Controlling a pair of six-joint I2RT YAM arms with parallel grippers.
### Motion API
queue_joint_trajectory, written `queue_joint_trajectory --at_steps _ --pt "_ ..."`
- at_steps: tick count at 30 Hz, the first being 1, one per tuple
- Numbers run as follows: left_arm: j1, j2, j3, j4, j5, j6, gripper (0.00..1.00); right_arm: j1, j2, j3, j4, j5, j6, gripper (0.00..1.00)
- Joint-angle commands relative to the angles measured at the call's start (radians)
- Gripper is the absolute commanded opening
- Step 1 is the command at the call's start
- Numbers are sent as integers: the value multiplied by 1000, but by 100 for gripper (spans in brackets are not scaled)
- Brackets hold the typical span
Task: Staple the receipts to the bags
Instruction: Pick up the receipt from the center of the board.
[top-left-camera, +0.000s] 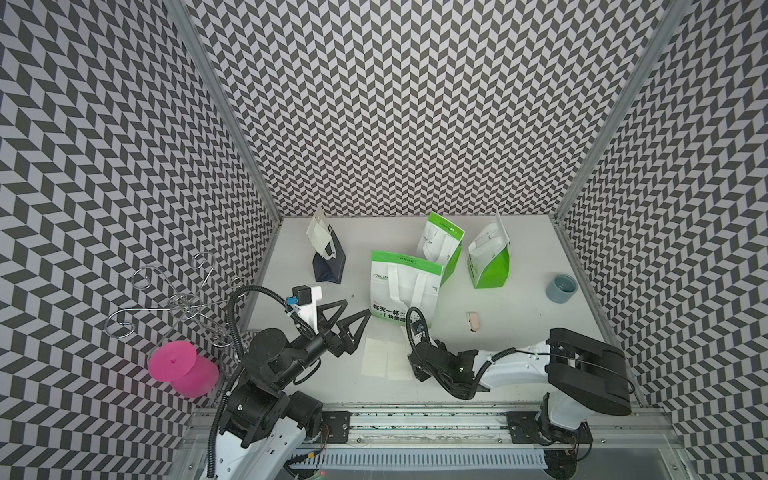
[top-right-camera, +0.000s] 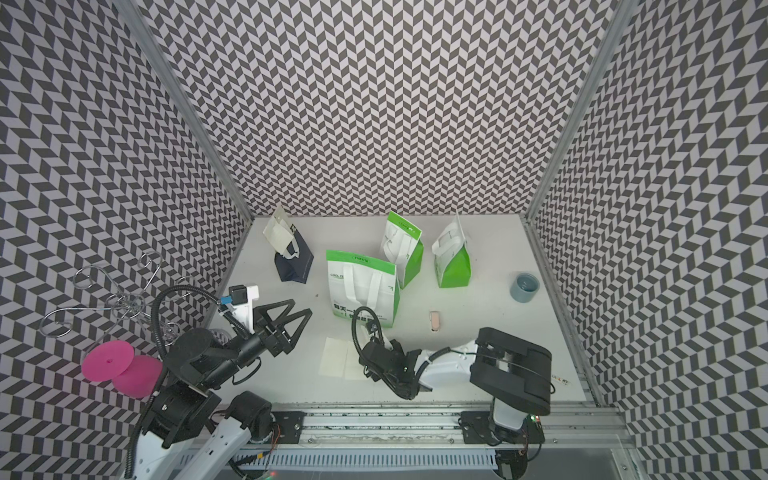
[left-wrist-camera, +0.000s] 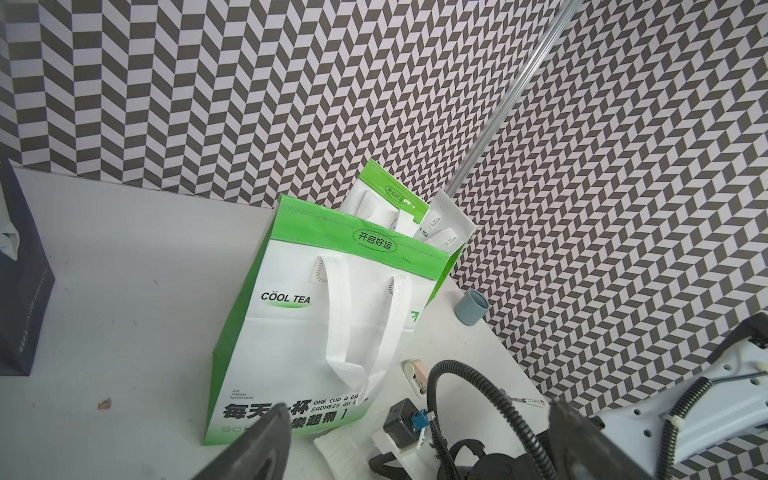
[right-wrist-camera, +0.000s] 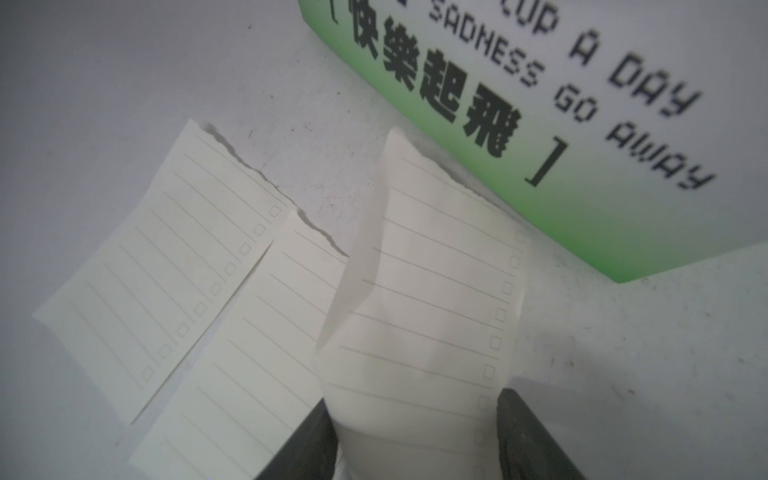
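Three receipts (right-wrist-camera: 137, 282) loose | pickup: your right gripper (right-wrist-camera: 413, 399) straddled one, hold unclear; left gripper (top-left-camera: 357, 308) jaws gaped | next: raise to COOL TEA bag (top-left-camera: 401, 282)

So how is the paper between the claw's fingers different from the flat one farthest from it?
The bent paper curls up off the table; the flat paper lies flat on it. The bent paper sits between the fingers of the right claw; the flat paper touches no claw. Both are cream and lined, with little boxes down one side.
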Motion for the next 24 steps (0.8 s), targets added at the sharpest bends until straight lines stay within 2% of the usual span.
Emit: queue_joint_trajectory --at_steps 1,3,8,11,18,24 --pt "-6 -10 1 26 5 9 97 6 27 -47 -66 -46 37 47" --pt "-5 -10 0 27 7 8 97 6 14 -52 -65 -37 37 42" --pt "-5 -7 2 28 17 0 97 6 -50 -70 -50 3 12 17" --pt "-6 -9 -5 31 33 -10 97 12 -106 -86 -41 26 -17 7" --pt "-6 -32 -111 105 153 -97 95 57 -352 -124 -39 62 -116 3" --pt "-11 -53 -271 306 274 -240 93 104 -537 -94 -35 50 -201 3"
